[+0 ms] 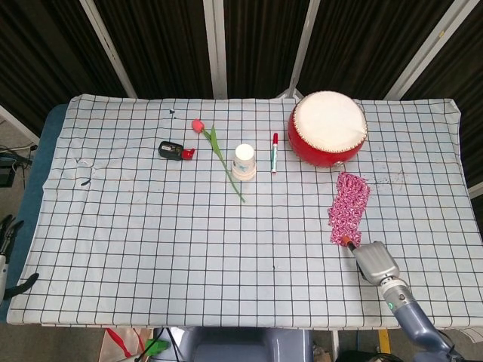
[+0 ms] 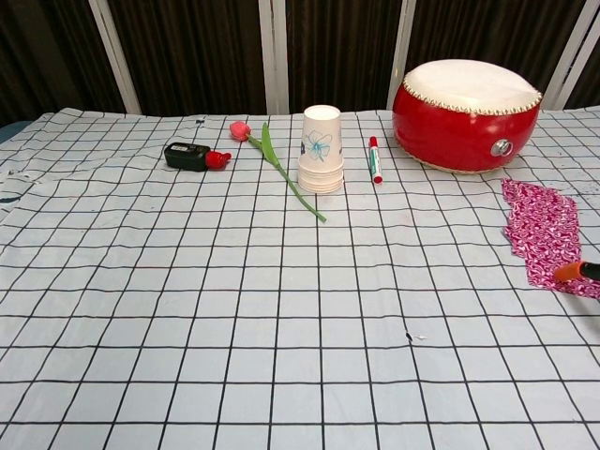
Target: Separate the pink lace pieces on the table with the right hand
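The pink lace (image 1: 348,207) lies flat on the checked cloth in front of the red drum (image 1: 327,128); I cannot make out separate pieces. It also shows at the right edge of the chest view as pink lace (image 2: 544,234). My right hand (image 1: 375,261) sits just in front of the lace's near end, grey back up. One dark finger with an orange tip (image 1: 346,241) touches the lace's near edge, and the same orange tip (image 2: 569,272) shows in the chest view. The other fingers are hidden. Of my left hand (image 1: 9,260), dark fingers and part of the white hand show, spread and off the table's left edge.
On the far half of the table lie a red marker (image 1: 274,153), a stack of paper cups (image 1: 244,161), a tulip (image 1: 217,152) and a small black and red object (image 1: 173,151). The table's right edge (image 1: 462,196) is well away from the lace.
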